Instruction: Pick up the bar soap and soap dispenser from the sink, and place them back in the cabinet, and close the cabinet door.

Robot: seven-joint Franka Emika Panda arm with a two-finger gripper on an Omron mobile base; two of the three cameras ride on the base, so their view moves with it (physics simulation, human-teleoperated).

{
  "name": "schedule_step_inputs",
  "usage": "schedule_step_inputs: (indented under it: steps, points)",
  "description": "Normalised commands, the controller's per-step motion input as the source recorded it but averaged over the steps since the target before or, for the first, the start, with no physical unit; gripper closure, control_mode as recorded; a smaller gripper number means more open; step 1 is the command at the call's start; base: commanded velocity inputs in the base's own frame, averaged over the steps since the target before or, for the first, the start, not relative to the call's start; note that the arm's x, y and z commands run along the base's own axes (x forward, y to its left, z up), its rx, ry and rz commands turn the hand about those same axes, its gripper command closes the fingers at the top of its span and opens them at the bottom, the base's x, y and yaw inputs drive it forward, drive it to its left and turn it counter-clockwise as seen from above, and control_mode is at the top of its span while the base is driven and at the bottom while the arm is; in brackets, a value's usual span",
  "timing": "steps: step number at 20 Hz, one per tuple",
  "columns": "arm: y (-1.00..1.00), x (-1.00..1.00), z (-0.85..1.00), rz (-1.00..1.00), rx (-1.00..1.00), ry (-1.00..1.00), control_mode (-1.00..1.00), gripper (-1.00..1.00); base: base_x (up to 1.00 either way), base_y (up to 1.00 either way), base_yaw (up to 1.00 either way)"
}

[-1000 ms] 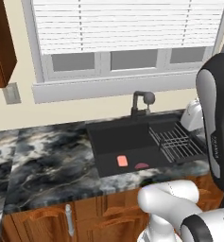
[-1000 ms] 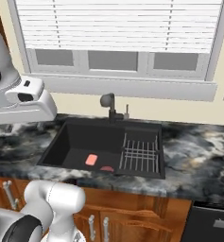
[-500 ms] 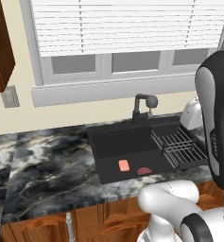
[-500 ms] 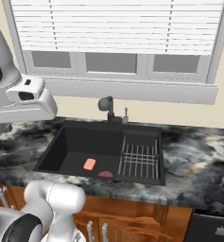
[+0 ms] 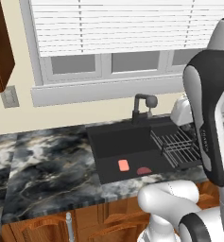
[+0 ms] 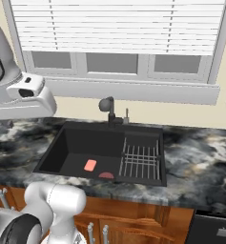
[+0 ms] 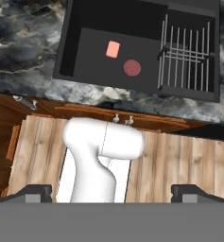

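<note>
1. Plainly found the bar soap (image 5: 124, 165) lying flat on the floor of the sink (image 5: 113, 142), around the middle and well clear of the side walls; judged that pose left only its thin edges for a pinch from straight above.
2. Noted a darker red round piece (image 5: 143, 170) just beside the soap, at about 4 o'clock in the left base view, apart from it by a narrow gap; reckoned a careless descent could nudge it or take it by mistake.
3. Placed the wire rack (image 5: 179, 146) at 3 o'clock of the soap, filling the other end of the basin, with the faucet (image 5: 144, 106) at 12 o'clock on the back rim; judged both far enough off to leave the approach free.
4. Saw the gripper (image 7: 112, 193) held high above and in front of the basin, jaws spread as wide as they go with nothing between them; in the hand view the soap sat near 12 o'clock, far up the picture, so took the hand to be looking down rather than reaching.
5. Judged the task barely begun: soap in the basin, nothing grasped.
6. Made out marbled counter (image 5: 47, 165) around the sink, and a reddish-brown cabinet (image 5: 0, 47) edge at 10 o'clock of the basin in the left base view; could not tell how its door stood.
</note>
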Motion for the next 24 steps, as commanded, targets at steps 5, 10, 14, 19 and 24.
schedule_step_inputs:
  steps: [5, 10, 14, 19, 24]
  points:
    - [0.33, 0.16, -0.24, -0.10, 0.02, 0.00, -1.00, -1.00, 0.00, 0.00, 0.00]
    - [0.17, 0.13, -0.26, -0.10, 0.06, 0.00, -1.00, -1.00, 0.00, 0.00, 0.00]
    - [0.06, 0.19, -0.29, -0.08, 0.02, 0.00, -1.00, -1.00, 0.00, 0.00, 0.00]
    - [0.00, 0.26, -0.26, -0.05, 0.02, 0.00, -1.00, -1.00, 0.00, 0.00, 0.00]
    - [0.00, 0.31, -0.20, -0.01, 0.00, 0.00, -1.00, -1.00, 0.00, 0.00, 0.00]
